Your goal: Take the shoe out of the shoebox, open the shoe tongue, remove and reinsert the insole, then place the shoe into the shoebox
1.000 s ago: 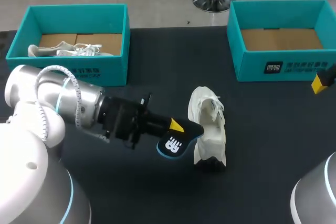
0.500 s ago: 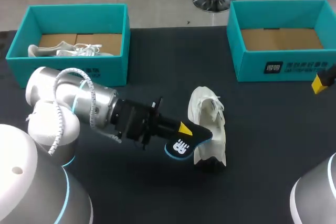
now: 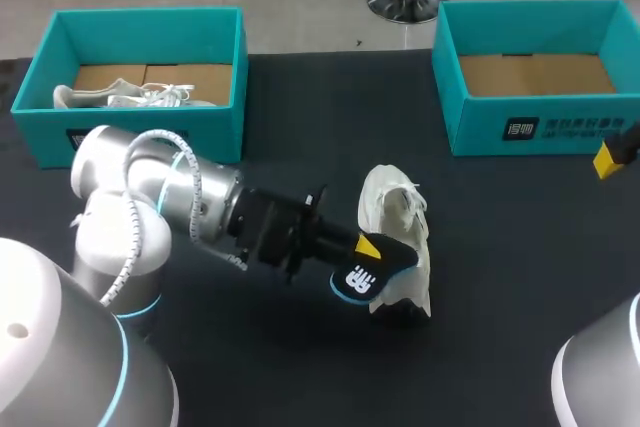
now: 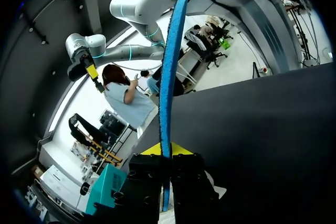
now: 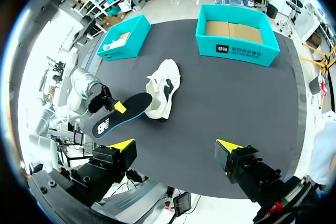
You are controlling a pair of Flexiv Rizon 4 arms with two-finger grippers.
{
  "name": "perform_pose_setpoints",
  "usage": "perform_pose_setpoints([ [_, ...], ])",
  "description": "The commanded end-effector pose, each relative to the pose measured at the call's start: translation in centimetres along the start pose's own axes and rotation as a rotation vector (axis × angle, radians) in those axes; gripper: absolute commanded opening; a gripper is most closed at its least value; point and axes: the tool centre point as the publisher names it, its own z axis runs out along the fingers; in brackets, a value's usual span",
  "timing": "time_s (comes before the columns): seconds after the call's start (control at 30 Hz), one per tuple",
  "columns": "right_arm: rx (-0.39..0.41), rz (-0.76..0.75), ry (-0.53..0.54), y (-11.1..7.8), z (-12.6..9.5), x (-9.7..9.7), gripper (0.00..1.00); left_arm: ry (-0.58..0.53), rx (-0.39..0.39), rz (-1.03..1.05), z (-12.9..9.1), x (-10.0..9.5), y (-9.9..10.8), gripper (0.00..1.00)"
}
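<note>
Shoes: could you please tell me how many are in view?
2. One white shoe lies on the table near the middle; a second shoe lies inside the left shoebox, partly behind its front wall.

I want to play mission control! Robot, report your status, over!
Left end effector shut on black insole, its tip at the white shoe. Right end effector open, empty, off to the side. Insole partly blocking the shoe in the head view.
</note>
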Motion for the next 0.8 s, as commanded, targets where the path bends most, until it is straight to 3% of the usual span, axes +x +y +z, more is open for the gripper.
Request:
perform_pose_setpoints([
  [0.03, 0.009, 0.001, 0.000, 0.4, -0.1, 0.0, 1.00, 0.001, 0.003, 0.004, 0.4, -0.4, -0.1, 0.00],
  [0.8, 0.009, 0.001, 0.000, 0.4, -0.1, 0.0, 1.00, -0.012, -0.020, 0.025, 3.4, 0.3, 3.8, 0.00],
])
